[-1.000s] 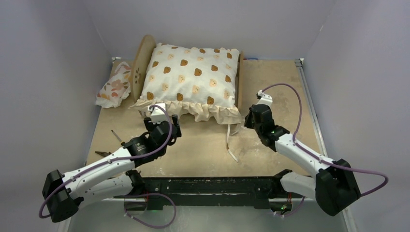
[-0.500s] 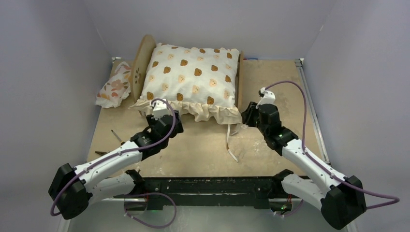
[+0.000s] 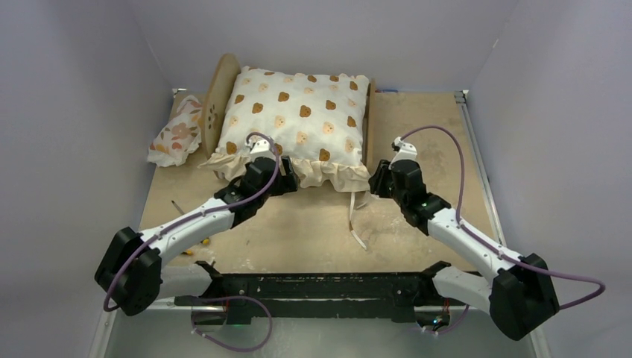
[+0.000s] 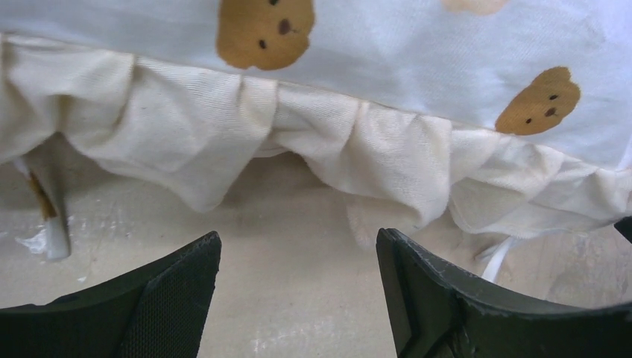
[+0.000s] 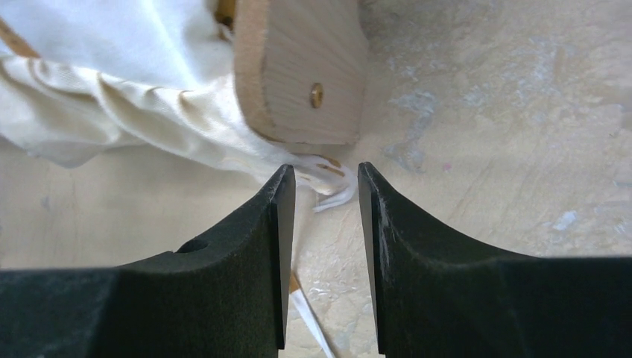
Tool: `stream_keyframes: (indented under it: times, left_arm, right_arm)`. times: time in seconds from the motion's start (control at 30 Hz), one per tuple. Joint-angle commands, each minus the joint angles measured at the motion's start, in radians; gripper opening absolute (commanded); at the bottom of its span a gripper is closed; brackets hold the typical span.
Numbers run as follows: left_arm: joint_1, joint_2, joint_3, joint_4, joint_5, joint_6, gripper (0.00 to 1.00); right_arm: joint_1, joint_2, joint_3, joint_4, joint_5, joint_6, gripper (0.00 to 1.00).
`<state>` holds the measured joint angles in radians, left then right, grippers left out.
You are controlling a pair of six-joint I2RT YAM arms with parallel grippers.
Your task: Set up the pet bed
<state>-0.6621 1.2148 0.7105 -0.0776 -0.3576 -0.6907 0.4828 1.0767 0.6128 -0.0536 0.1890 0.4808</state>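
The pet bed stands at the back of the table, with its rounded wooden headboard (image 3: 217, 91) on the left and a wooden end board (image 3: 370, 123) on the right. A cream bear-print cushion (image 3: 298, 119) lies over it, and its ruffle (image 4: 373, 156) hangs over the near side. My left gripper (image 3: 281, 181) is open just in front of that ruffle, apart from it, with bare table between its fingers (image 4: 179, 298). My right gripper (image 5: 326, 175) is partly open at the near corner of the end board (image 5: 302, 74). White tie strings (image 5: 333, 186) lie just ahead of its tips, and nothing is gripped.
A small floral pillow (image 3: 177, 134) leans on the table left of the headboard. A white ribbon (image 3: 355, 220) trails from the cushion across the middle of the table. Small tools (image 3: 179, 207) lie at the front left. Walls close in on the left, right and back.
My left arm has reached forward and right, up to the cushion's front ruffle. My right gripper has gone from shut to partly open and stayed at the bed's near right corner.
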Motion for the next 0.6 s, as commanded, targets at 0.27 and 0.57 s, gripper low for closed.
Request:
stream_keyframes:
  times: [0.27,0.57]
  left_arm:
    - [-0.130,0.171,0.231,0.013,0.014,0.108,0.65]
    - [-0.131,0.331,0.204,0.131,-0.007,0.098,0.33]
  right_arm:
    - [-0.009,-0.201,-0.023,0.018,0.039,0.015,0.46]
    - [-0.009,-0.150,0.063,0.036,0.055,0.010,0.55]
